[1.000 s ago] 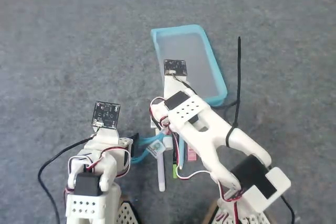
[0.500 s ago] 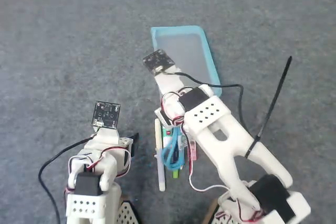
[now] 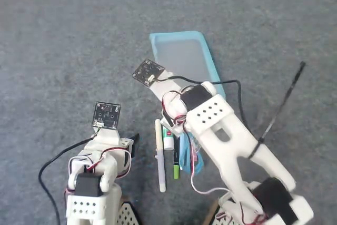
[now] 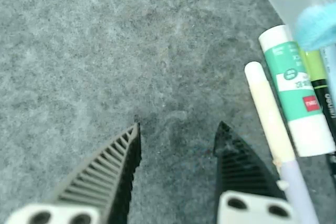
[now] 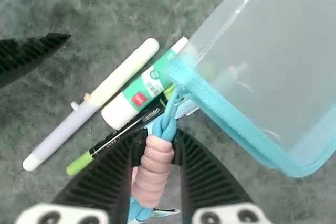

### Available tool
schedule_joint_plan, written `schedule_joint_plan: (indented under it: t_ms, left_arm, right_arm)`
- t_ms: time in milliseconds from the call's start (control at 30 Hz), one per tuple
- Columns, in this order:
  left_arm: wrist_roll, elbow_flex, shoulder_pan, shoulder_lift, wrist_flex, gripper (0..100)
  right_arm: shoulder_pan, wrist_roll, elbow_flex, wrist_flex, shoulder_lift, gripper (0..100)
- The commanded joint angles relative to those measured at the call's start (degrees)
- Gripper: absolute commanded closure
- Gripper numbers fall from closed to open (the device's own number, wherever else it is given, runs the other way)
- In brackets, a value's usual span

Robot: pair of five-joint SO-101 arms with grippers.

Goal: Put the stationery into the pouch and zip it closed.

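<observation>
While right pincer (image 5: 155, 182) pinches teal cord (image 5: 168, 121) at pouch (image 5: 262, 66) corner | left pincer (image 4: 180, 125) spread, just beside white pen (image 4: 265, 108) | pen axis toward pouch

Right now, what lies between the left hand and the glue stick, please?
A cream pen lies between the left hand and glue stick, shown in the left wrist view.

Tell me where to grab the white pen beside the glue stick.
Probably its lavender end, from above, closing across the barrel: the white pen lies flat, and there it clears the glue stick. The open left end effector sits nearest.
</observation>
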Motion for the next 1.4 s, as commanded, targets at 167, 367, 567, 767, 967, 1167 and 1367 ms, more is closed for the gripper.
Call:
schedule_joint_plan:
  t_ms: [167,367,567,767,967,1167,1367]
  left_arm:
    - [0.6,-0.4,0.6,-1.2,0.0,78]
    - [-0.9,-0.3,-0.4,-1.2,-4.2,78]
    - [-9.8,-0.5,-6.2,-1.2,-18.5,78]
    - [-9.9,-7.2,-8.4,-1.1,-20.9,78]
    - [-11.4,-20.5,-8.2,4.0,-11.7,78]
    - [-8.8,-35.5,0.4,24.9,-6.1,78]
    - [-7.6,-37.4,4.7,31.3,-5.4,78]
  right_arm:
    - [0.4,-0.9,4.7,-4.6,-17.0,99.2]
    - [-0.1,-0.9,6.7,-4.4,-20.7,99.2]
    - [-2.5,-1.0,7.6,-4.8,-20.7,99.2]
    - [-2.8,-1.2,7.7,-4.4,-20.7,99.2]
    - [-3.0,-1.6,7.7,-4.4,-20.7,99.2]
    - [-3.0,-2.8,11.1,-5.9,-21.0,99.2]
    - [-2.9,-2.8,14.7,-8.7,-21.3,99.2]
